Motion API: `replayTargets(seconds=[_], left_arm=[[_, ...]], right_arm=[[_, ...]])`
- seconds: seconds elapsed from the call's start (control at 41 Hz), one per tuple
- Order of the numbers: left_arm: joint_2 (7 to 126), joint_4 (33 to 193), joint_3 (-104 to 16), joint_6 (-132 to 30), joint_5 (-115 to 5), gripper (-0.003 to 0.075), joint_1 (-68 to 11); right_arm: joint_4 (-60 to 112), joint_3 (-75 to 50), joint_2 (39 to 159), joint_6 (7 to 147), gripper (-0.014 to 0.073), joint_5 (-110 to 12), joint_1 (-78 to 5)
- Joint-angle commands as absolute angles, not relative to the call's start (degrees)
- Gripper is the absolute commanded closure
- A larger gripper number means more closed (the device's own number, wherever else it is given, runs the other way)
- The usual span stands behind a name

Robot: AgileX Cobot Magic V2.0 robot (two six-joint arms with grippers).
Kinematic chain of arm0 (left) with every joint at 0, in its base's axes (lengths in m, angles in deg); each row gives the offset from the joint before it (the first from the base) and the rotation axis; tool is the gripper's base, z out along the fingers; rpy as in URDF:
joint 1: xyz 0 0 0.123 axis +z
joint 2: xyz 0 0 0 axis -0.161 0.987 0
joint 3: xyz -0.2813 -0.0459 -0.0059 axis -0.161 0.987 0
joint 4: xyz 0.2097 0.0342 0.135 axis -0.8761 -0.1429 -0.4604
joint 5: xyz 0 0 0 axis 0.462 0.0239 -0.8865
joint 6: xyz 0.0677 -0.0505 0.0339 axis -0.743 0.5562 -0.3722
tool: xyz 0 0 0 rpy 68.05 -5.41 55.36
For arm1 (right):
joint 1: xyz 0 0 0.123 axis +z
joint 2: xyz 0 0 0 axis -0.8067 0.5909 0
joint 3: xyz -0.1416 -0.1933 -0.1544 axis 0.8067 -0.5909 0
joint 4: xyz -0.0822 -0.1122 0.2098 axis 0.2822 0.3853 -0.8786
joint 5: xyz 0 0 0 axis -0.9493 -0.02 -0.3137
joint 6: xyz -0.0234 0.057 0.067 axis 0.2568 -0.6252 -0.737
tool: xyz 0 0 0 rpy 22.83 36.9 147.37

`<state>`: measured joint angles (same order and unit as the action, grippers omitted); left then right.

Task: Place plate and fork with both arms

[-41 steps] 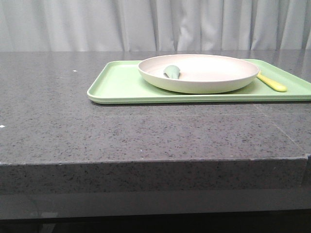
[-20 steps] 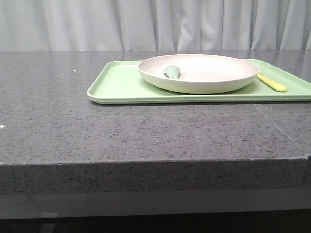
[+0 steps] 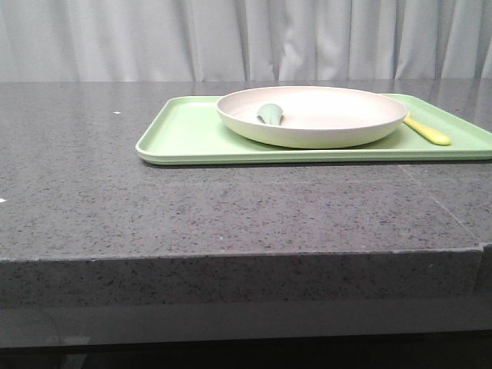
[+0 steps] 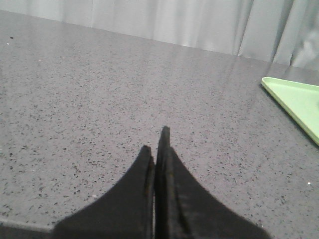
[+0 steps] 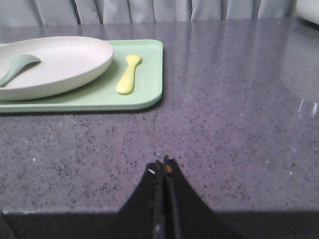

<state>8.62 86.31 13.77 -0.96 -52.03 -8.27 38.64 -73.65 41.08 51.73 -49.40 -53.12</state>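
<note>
The cream-white plate (image 3: pixel 311 115) sits on the light-green tray (image 3: pixel 188 131) at the back of the table, with a grey-green utensil (image 3: pixel 270 114) lying in it. The pale-yellow fork (image 3: pixel 427 131) lies on the tray just right of the plate. In the right wrist view the plate (image 5: pixel 60 62) and fork (image 5: pixel 128 74) show on the tray (image 5: pixel 144 74), well ahead of my right gripper (image 5: pixel 163 164), which is shut and empty near the table's front edge. My left gripper (image 4: pixel 155 139) is shut and empty over bare table, the tray's corner (image 4: pixel 294 99) far off to its side. Neither gripper shows in the front view.
The dark speckled stone table (image 3: pixel 231 200) has its front edge (image 3: pixel 231 257) near the camera. A grey curtain (image 3: pixel 231 38) hangs behind the table. A pale object's edge (image 5: pixel 309 10) shows at the far corner of the right wrist view.
The tray, plate and fork appear shifted very slightly left in the front view; otherwise nothing has visibly changed.
</note>
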Motion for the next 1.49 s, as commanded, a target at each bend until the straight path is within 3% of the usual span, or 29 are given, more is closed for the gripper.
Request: replayTargets(seconds=[0.0,1.464], left_arm=[[7.5,86.7,13.9,-0.4,-47.0,0.0739,-8.2],[7.5,86.7,13.9,-0.4,-47.0,0.0739,-8.2]], right_arm=[[38.6,-74.4,39.1,52.6,0.0708,-53.2,-53.7],[38.9,-74.3,38.9,52.6,0.0708,-48.7,-53.7]])
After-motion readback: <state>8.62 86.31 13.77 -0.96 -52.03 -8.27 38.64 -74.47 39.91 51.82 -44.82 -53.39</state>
